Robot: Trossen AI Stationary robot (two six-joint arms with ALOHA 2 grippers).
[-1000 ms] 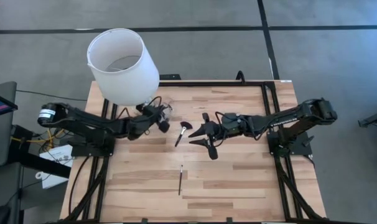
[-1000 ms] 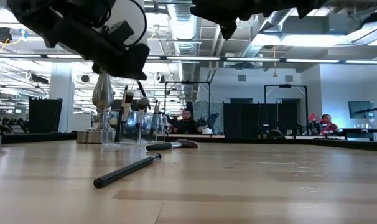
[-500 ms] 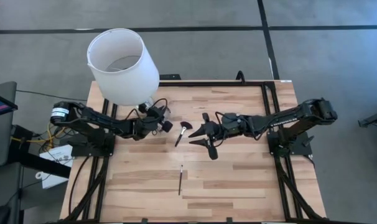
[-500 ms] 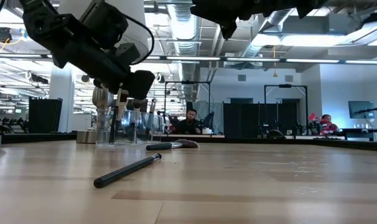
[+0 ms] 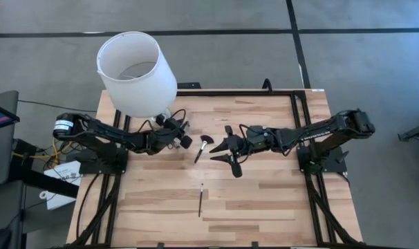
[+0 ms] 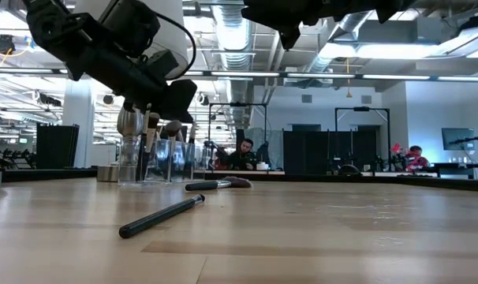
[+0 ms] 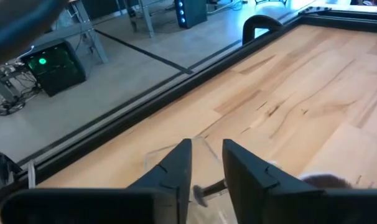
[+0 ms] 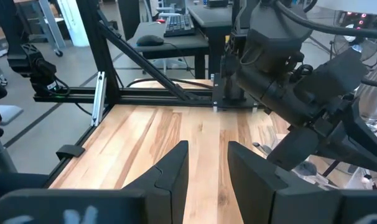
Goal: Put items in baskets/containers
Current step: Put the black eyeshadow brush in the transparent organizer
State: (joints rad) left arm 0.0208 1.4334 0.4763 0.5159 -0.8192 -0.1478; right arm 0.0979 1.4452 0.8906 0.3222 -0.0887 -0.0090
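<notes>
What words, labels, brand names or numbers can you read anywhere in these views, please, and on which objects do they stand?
None can be read.
The makeup brushes on the table and the lampshade show no print.
The left gripper and right gripper show no legible marking.
Monitors in the room behind are too small and blurred to read.

No readable text, labels or numbers anywhere
</notes>
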